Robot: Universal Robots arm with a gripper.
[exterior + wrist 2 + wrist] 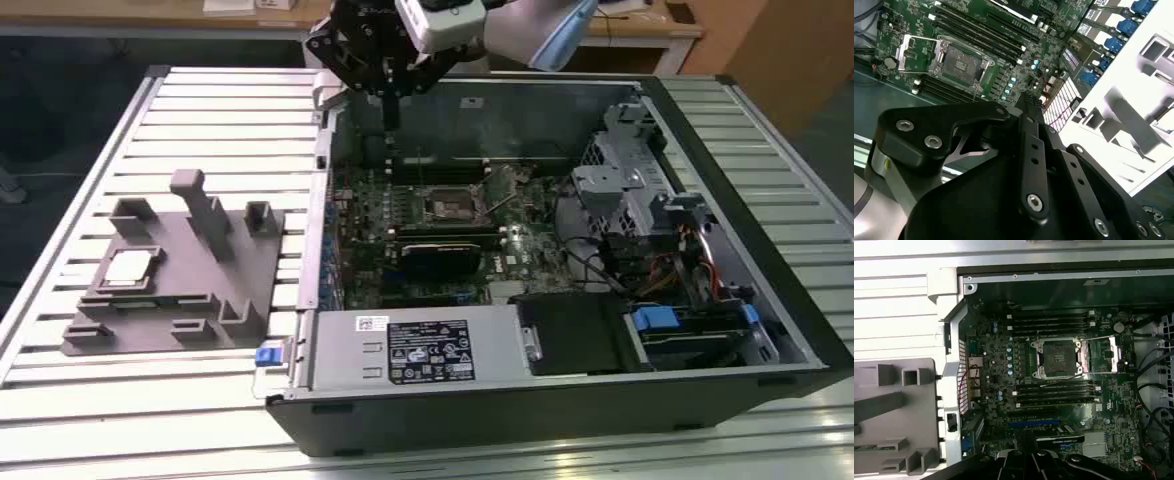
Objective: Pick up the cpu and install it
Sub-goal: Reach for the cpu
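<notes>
Cpu (130, 268) lies flat in a recess of the grey plastic fixture (200, 290), at the exterior view's left, well apart from the gripper (387, 110). It looks light, thin, stiff and fragile (a judgement only), so two opposite edges seem the safest hold. Further right, the open computer case (534, 415) holds the motherboard (354, 230); its socket (1056, 357) is empty, with the bracket (1104, 355) folded aside. The gripper hangs over this board, and it is shut.

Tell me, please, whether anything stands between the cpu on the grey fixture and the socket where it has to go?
Yes: the computer case's side wall rises between the grey fixture, where the cpu lies, and the motherboard. The socket itself is open, its bracket swung aside, with nothing visible lying in it.
</notes>
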